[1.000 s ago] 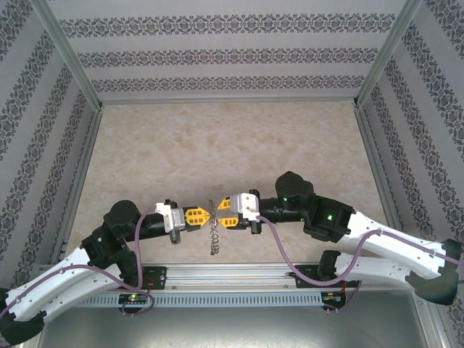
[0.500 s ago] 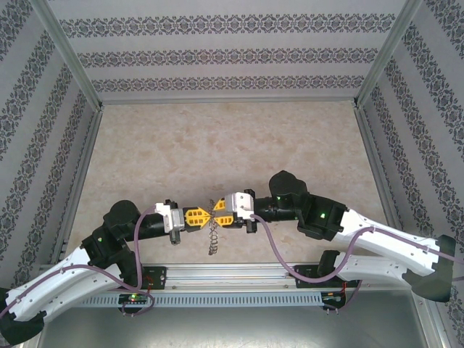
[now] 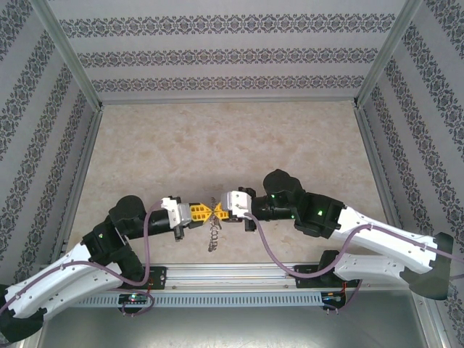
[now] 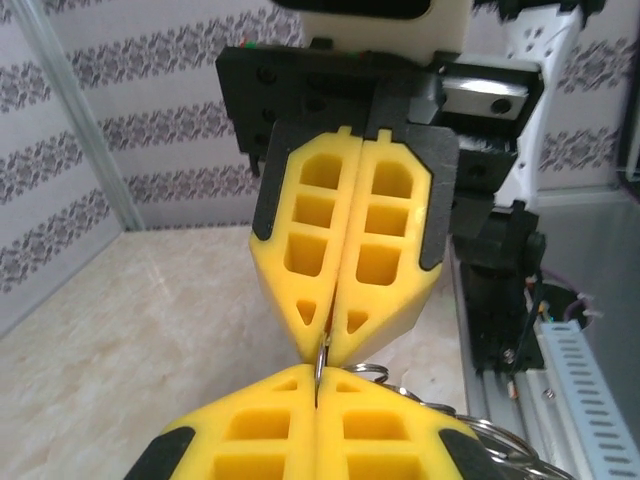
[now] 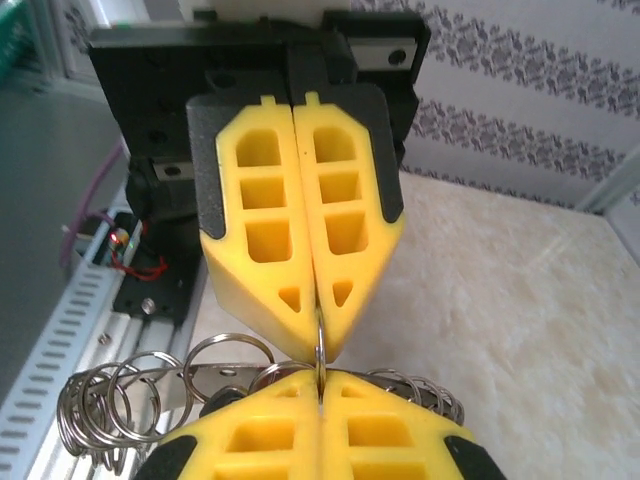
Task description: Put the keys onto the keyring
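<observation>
Over the table (image 3: 217, 138), the left end effector (image 3: 207, 212) and right end effector (image 3: 217, 212) each clamp the keyring (image 3: 212, 235).

Matt yellow moulded plastic on the left gripper (image 5: 318, 345) fingers (image 5: 262, 240), same dull finish on the right gripper (image 4: 323, 350), black plastic casings (image 5: 150, 70) behind. The flat grey metal keyring (image 5: 205, 372) gleams, its thin wire loops (image 5: 105, 410) bright and polished. Smooth beige marble-look tabletop (image 3: 217, 145), soft sheen. Brushed silver metal rail (image 3: 217, 274). Patterned walls (image 3: 232, 54) look like matt paper.

Keyring (image 5: 210, 374) partly hidden behind right gripper (image 5: 320, 378).
</observation>
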{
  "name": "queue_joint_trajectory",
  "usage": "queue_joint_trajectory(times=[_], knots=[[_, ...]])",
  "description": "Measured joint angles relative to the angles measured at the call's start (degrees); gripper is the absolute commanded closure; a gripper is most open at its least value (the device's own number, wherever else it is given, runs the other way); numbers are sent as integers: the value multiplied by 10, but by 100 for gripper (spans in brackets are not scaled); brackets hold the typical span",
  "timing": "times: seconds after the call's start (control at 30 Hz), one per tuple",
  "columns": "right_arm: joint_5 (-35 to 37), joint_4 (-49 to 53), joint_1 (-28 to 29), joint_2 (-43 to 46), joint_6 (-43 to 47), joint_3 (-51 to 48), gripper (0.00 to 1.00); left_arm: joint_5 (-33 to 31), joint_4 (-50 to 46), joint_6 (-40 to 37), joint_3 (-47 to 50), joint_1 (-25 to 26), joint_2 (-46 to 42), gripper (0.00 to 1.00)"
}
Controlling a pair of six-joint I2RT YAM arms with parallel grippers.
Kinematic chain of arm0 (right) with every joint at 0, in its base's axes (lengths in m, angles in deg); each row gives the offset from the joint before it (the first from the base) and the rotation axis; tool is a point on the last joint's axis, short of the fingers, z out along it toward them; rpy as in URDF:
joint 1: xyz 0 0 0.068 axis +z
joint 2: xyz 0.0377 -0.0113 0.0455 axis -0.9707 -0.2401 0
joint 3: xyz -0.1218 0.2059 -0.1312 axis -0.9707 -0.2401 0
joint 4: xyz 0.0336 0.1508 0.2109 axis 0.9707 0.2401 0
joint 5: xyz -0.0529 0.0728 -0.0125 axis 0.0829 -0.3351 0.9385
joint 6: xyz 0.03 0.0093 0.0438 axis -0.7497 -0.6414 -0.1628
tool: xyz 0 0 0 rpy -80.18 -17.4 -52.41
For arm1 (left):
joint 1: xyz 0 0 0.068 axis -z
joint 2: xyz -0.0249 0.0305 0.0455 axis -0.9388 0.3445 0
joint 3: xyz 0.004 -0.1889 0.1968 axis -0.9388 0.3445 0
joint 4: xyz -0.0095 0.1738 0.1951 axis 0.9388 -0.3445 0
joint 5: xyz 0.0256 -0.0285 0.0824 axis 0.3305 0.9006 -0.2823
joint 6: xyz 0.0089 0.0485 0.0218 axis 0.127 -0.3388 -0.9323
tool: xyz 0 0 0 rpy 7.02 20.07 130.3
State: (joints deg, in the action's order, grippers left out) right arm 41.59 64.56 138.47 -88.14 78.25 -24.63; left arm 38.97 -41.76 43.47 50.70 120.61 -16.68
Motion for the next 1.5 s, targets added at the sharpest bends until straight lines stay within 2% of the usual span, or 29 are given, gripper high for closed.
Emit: queue_joint_trajectory(times=[0.23, 0.3, 0.43, 0.47, 0.53, 0.63, 0.8, 0.9, 0.97, 1.1, 1.27, 1.4, 1.5], knots=[[34, 83, 0, -30, 28, 55, 100, -49, -98, -28, -79, 9, 67, 88], [43, 100, 0, -33, 36, 61, 100, -53, -114, -32, -89, 10, 79, 100], [56, 120, 0, -33, 45, 61, 100, -49, -121, -41, -90, 14, 87, 100], [56, 118, 0, -32, 46, 61, 100, -46, -115, -40, -85, 14, 83, 100], [52, 112, 0, -27, 45, 60, 91, -38, -86, -38, -67, 14, 66, 100], [40, 92, 0, -11, 40, 48, 87, -16, -25, -24, -28, 14, 36, 100], [15, 64, 0, 13, 29, 25, 88, 16, 35, -2, 3, 14, 19, 100], [5, 59, 0, 16, 23, 24, 91, 28, 63, 10, 13, 14, 17, 100], [-1, 56, 0, 19, 20, 24, 100, 33, 83, 20, 24, 14, 11, 100], [-3, 56, 0, 21, 16, 24, 100, 34, 95, 27, 30, 14, 7, 100], [29, 80, 5, 8, 29, 37, 100, 4, 39, 16, 0, 14, 27, 82], [66, 125, 12, -20, 47, 71, 100, -32, -44, -10, -58, 14, 66, 81], [91, 156, 13, -38, 57, 93, 100, -51, -92, -32, -90, 15, 96, 100]])
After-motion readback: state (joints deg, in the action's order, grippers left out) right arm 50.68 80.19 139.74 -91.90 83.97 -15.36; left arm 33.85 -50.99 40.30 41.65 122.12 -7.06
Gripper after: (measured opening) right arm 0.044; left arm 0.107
